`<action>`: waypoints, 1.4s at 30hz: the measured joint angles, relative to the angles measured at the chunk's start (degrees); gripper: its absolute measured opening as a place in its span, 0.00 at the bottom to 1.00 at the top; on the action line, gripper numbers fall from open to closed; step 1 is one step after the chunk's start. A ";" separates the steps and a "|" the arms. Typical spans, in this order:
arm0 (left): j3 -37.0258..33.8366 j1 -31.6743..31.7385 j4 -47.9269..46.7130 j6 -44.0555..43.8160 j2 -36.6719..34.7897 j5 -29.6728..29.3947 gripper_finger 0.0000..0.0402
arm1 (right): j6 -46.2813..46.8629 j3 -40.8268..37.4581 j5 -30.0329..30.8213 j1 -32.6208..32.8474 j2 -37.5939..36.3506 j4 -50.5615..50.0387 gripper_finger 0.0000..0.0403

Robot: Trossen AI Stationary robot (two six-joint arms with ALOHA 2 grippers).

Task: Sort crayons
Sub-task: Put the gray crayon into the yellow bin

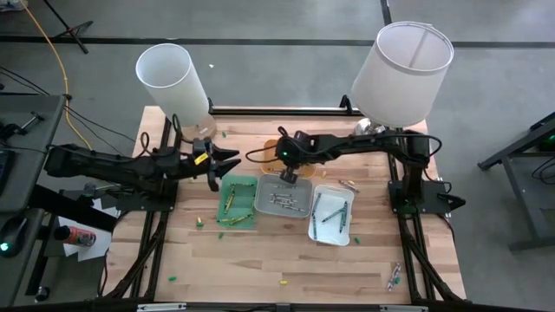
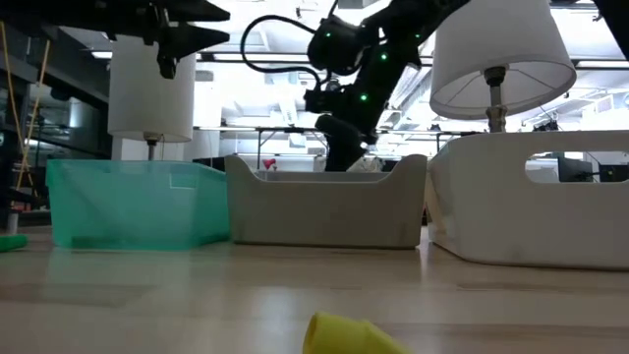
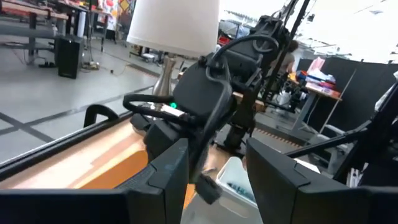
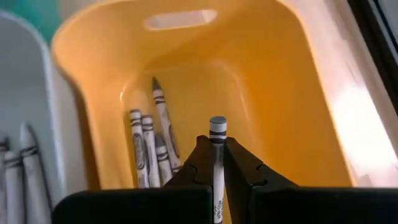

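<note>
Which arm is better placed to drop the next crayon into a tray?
The right. Its gripper is shut on a grey-white crayon directly above the orange tray holding similar crayons. The left gripper hangs open and empty by the green tray.

Two dark robot arms, left gripper and right gripper; two white cylindrical lampshades; four small rectangular plastic trays: one green, one grey, one white, one orange; one grey-white crayon pinched, four in the orange tray
</note>
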 joint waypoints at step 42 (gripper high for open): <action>0.07 0.04 -0.09 1.27 -2.52 -0.24 0.36 | 60.47 -35.93 -1.43 14.36 -50.10 -15.11 0.48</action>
